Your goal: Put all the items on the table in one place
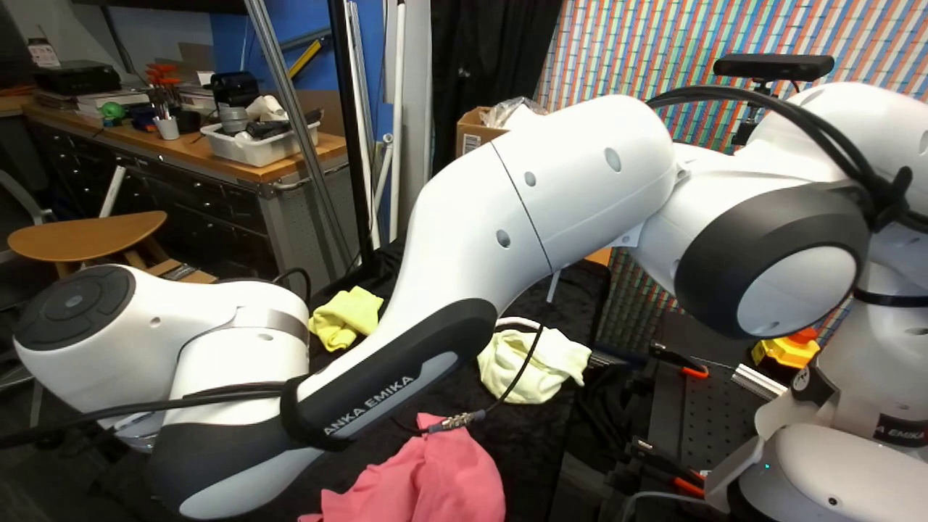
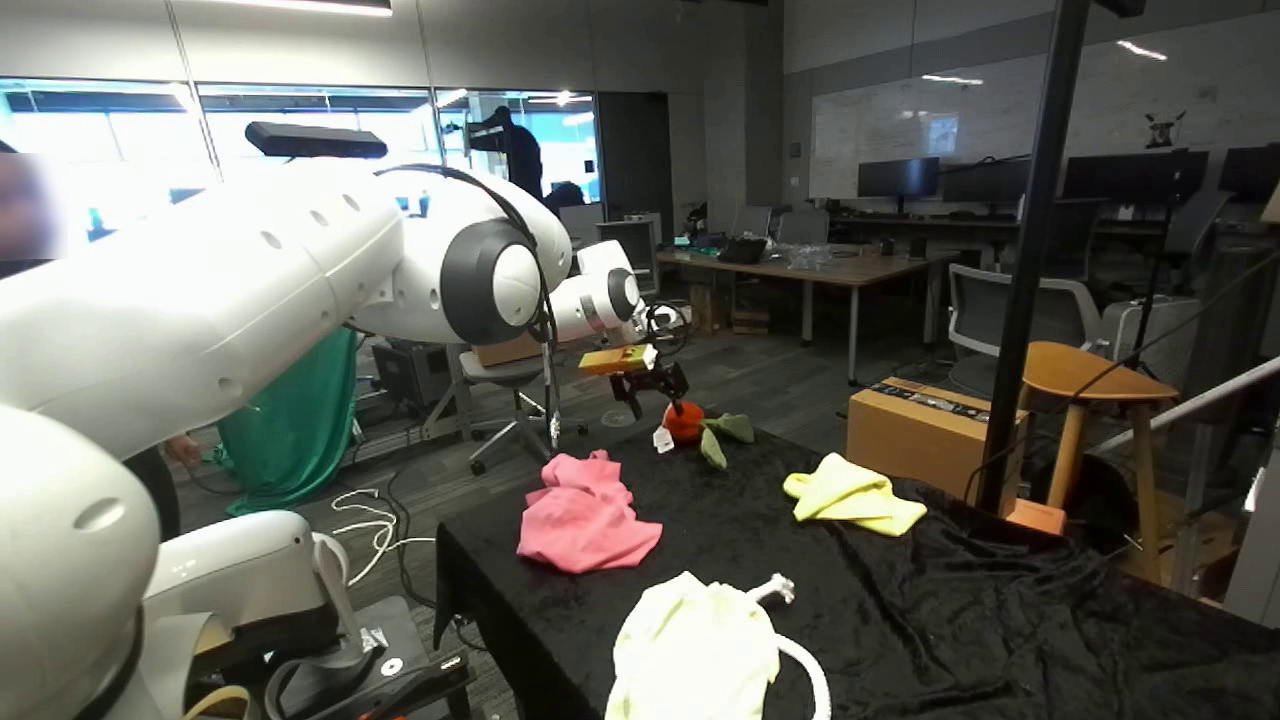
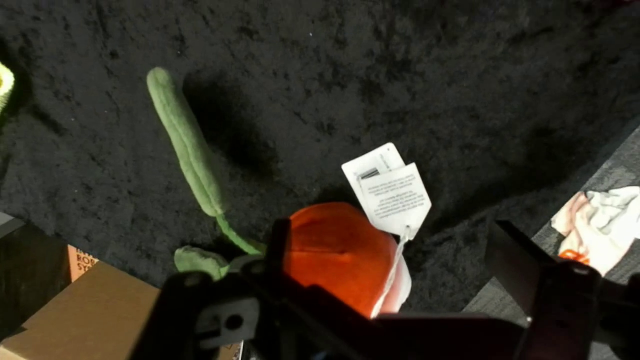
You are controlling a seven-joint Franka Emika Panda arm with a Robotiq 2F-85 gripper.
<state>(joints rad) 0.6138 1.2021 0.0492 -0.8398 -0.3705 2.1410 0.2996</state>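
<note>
At the left of an exterior view, the white jointed robot arm (image 2: 200,290) extends to the far part of the counter (image 2: 740,540), which is covered with a black velvet-like cloth (image 2: 930,620). The leftmost thing on this counter is a crumpled pink cloth (image 2: 585,515) of soft fabric, near the side edge. Somewhat to the right of it and farther back, the black two-finger gripper (image 2: 658,405) points downward. Its fingers (image 3: 515,270) stand wide apart from each other, with nothing clamped. Just beneath, at the far end of the counter, lies a rounded red-orange soft toy (image 2: 684,424) with green leaf-like fabric parts (image 2: 733,428). In the wrist view, one finger covers a part of the left side of the toy, but I cannot tell whether they touch. A white paper tag (image 3: 395,192) lies just beside the toy. Next, at the front of the counter, there is a cream-coloured fabric bag (image 2: 695,645) with a thick white cord (image 2: 812,672). More to the right lies a folded yellow cloth (image 2: 855,497). In both exterior views the pink cloth, the bag and the yellow cloth lie apart from one another. Farther right, beyond the counter, stand a brown cardboard box (image 2: 920,440) and, last, a light-brown wooden stool (image 2: 1090,372).
</note>
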